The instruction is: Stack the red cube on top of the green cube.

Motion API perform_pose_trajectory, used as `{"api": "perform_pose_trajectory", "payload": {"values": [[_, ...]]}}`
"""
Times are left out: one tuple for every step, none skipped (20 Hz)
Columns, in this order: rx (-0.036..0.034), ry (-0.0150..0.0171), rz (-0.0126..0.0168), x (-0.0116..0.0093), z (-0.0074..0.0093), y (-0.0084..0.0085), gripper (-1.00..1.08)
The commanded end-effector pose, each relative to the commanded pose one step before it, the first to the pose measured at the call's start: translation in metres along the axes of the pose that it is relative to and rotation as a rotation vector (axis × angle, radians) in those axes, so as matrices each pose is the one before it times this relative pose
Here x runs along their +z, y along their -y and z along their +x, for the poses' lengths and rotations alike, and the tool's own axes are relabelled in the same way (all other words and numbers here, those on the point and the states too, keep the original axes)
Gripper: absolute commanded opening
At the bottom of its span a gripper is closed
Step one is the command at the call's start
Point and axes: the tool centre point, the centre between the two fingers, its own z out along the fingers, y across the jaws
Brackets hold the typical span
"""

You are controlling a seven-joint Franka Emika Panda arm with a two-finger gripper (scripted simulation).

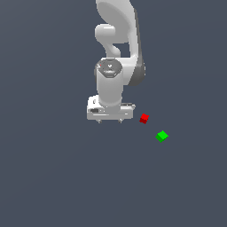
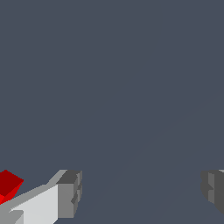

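Note:
The red cube (image 1: 144, 119) is tiny and lies on the dark grey floor, just to the exterior view's right of my white gripper (image 1: 109, 120). The green cube (image 1: 162, 136) lies a short way further to the exterior view's right and nearer the camera, apart from the red one. In the wrist view the gripper (image 2: 141, 192) is open, with a wide empty gap between its grey fingertips (image 2: 70, 194). The red cube (image 2: 8, 186) shows at the picture's edge, outside the fingers. The green cube is out of the wrist view.
The white arm (image 1: 117, 44) rises behind the gripper. The floor (image 1: 53, 177) is plain dark grey, with no other objects in view.

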Motion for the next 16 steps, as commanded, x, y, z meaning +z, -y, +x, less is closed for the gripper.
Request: {"api": "perform_pose_trajectory", "payload": {"values": [[0.00000,0.00000,0.00000,0.00000,0.00000,-0.00001,1.00],[0.00000,0.00000,0.00000,0.00008,-0.00011,0.00043,1.00],[0.00182,-0.00012,0.00009,0.00018,-0.00043,0.00019,1.00],[0.00238,-0.00015,0.00014,0.00033,-0.00068,0.00070,1.00],[0.00323,-0.00020,0.00018,0.00046,-0.00095,0.00105,1.00],[0.00424,-0.00026,0.00024,0.00059,-0.00122,0.00129,1.00],[0.00515,-0.00032,0.00029,0.00072,-0.00149,0.00158,1.00],[0.00600,-0.00037,0.00034,0.00085,-0.00174,0.00190,1.00],[0.00692,-0.00043,0.00039,0.00098,-0.00200,0.00217,1.00],[0.00785,-0.00049,0.00045,0.00110,-0.00226,0.00242,1.00],[0.00865,-0.00054,0.00049,0.00123,-0.00250,0.00273,1.00],[0.00956,-0.00060,0.00054,0.00134,-0.00275,0.00297,1.00],[0.01034,-0.00065,0.00059,0.00146,-0.00298,0.00326,1.00],[0.01120,-0.00070,0.00064,0.00158,-0.00321,0.00350,1.00],[0.01196,-0.00075,0.00068,0.00169,-0.00344,0.00377,1.00],[0.01276,-0.00080,0.00073,0.00180,-0.00365,0.00401,1.00]]}}
